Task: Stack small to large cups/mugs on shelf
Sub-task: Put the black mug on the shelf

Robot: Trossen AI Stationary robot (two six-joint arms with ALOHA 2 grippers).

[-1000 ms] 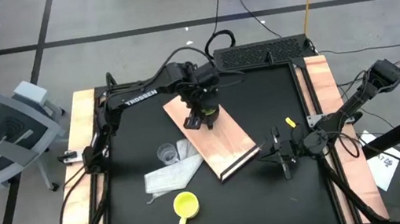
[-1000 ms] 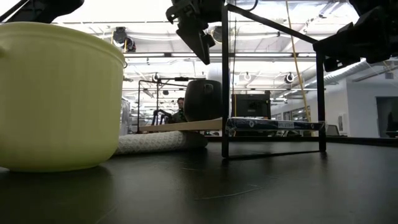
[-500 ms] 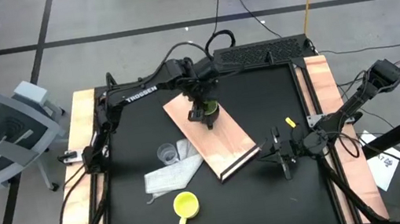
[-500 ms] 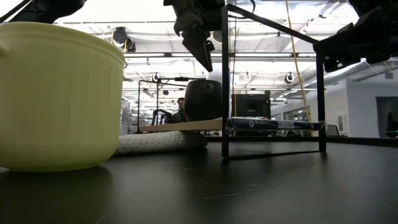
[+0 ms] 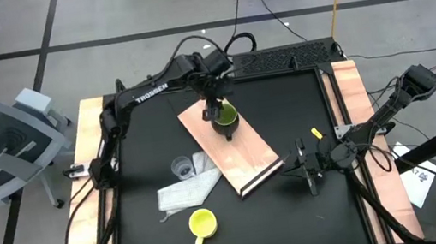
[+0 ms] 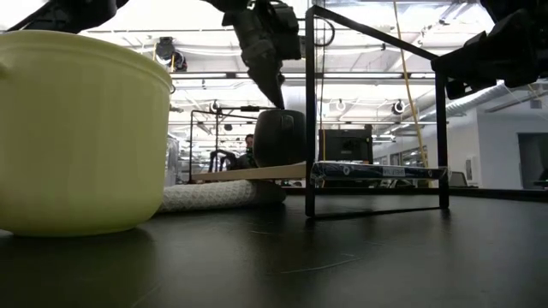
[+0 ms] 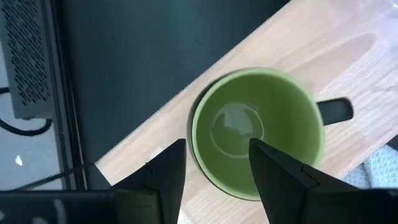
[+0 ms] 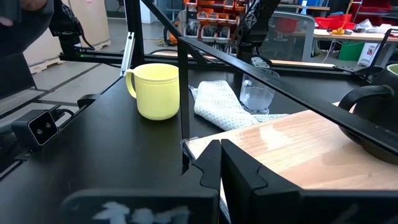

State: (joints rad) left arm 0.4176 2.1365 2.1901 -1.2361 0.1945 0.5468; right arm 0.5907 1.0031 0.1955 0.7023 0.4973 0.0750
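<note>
Low view puts the yellow mug (image 6: 81, 133) closest, a smooth, rounded plastic-looking wall near the front edge of the black table (image 6: 342, 257); the high view shows that it stands upright and holds nothing. Behind it, toward the left side, a white cloth (image 5: 183, 192) with a woven texture lies crumpled, and the clear plastic cup (image 5: 181, 169) stands just beside it, nothing inside. The shelf (image 5: 245, 157), a flat board of light wood with a dark strip at its near end, lies diagonally across the middle of the table.

At the right edge the right end effector (image 5: 307, 169) waits with its fingers pressed together, holding nothing.

On the far end of the shelf the green mug (image 7: 258, 146) stands upright. The left wrist view shows its glossy inside, which holds nothing. The left end effector (image 7: 214, 168) hangs above it, fingers apart and gripping nothing.
</note>
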